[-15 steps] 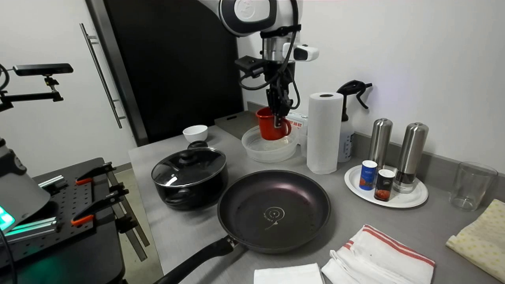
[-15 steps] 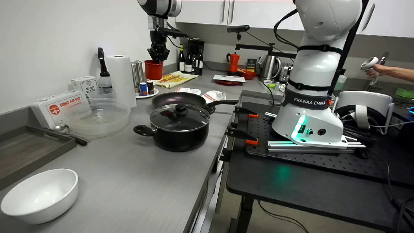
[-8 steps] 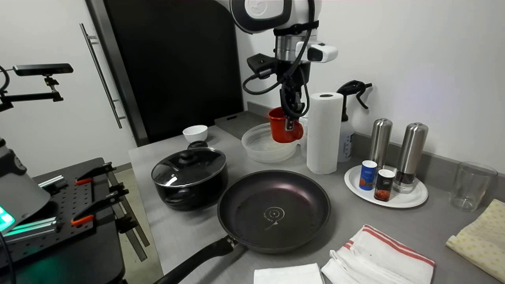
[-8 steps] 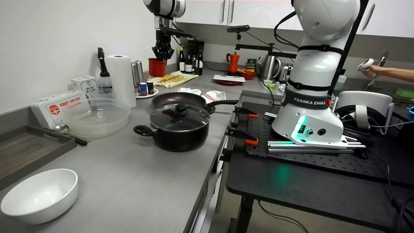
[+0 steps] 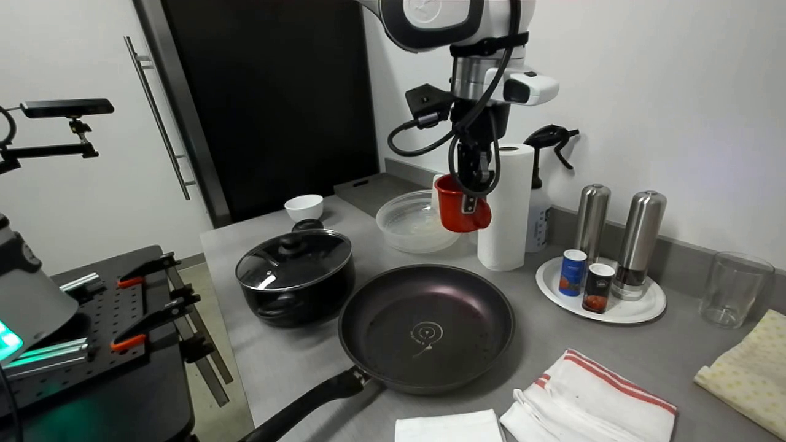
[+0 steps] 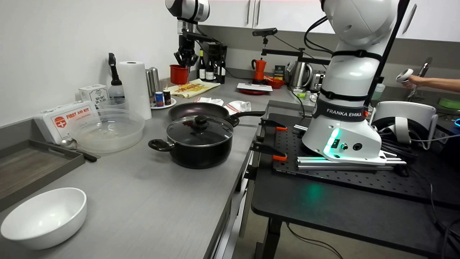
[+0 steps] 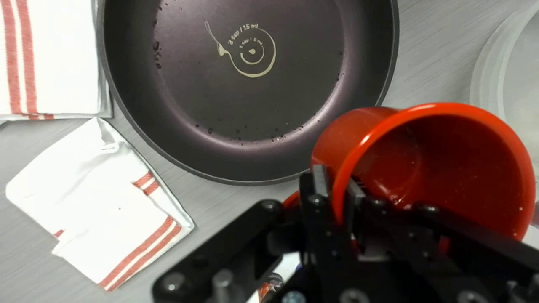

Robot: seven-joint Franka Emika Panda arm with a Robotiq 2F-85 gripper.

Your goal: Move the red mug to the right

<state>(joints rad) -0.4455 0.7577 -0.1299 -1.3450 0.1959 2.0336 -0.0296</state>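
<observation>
The red mug (image 5: 451,212) hangs upright in the air, held by its rim. It also shows in an exterior view (image 6: 178,74) and large in the wrist view (image 7: 459,164), with its open top facing the camera. My gripper (image 7: 339,185) is shut on the mug's wall, one finger inside and one outside near the handle. In an exterior view the gripper (image 5: 468,199) has the mug just in front of the paper towel roll. In an exterior view the gripper (image 6: 187,64) is above the counter's far part. The handle is partly hidden by the fingers in the wrist view.
A black frying pan (image 5: 427,331) lies below and near the mug, beside a lidded pot (image 5: 295,276). A clear plastic bowl (image 5: 408,236), paper towel roll (image 5: 506,245), spray bottle (image 5: 538,215), plate with shakers and grinders (image 5: 654,310), glass (image 5: 734,288) and towels (image 5: 595,399) stand around.
The gripper has carried the red mug from over the clear bowl to in front of the paper towel roll. In both exterior views it has moved to the right. Nothing else has moved on the counter.
</observation>
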